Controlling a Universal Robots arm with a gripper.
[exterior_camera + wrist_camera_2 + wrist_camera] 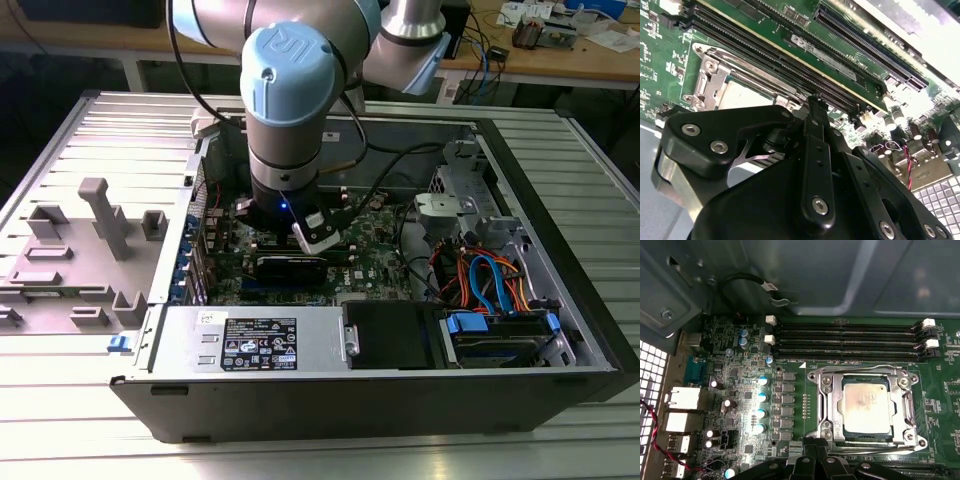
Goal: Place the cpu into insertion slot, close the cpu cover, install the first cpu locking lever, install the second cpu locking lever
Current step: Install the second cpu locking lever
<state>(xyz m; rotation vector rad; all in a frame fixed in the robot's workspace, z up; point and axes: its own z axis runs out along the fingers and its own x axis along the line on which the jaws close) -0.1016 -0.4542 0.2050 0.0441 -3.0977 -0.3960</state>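
Claw (812,460) at first wrist view's bottom edge, just beside socket; finger spread can't tell. Cpu (866,406) lies flat in insertion slot (826,410), square, no long axis, metal top up. Cpu cover (867,372) down around it. Memory slots (845,340) beyond, running lengthwise across frame.

My black matt metal-and-plastic pincer (812,107) has bright steel screw heads. Small square cpu (866,405) w/ silver-grey metal top: brushed, dull sheen. Thin silver metal cpu cover frame (832,405) is shiny, smooth. Green motherboard (790,450) looks glossy lacquered; long black memory slots (850,340) are matt plastic. Grey sheet-metal case wall (840,275): smooth, satin. My arm's pale blue joint cap (285,70) is smooth plastic.
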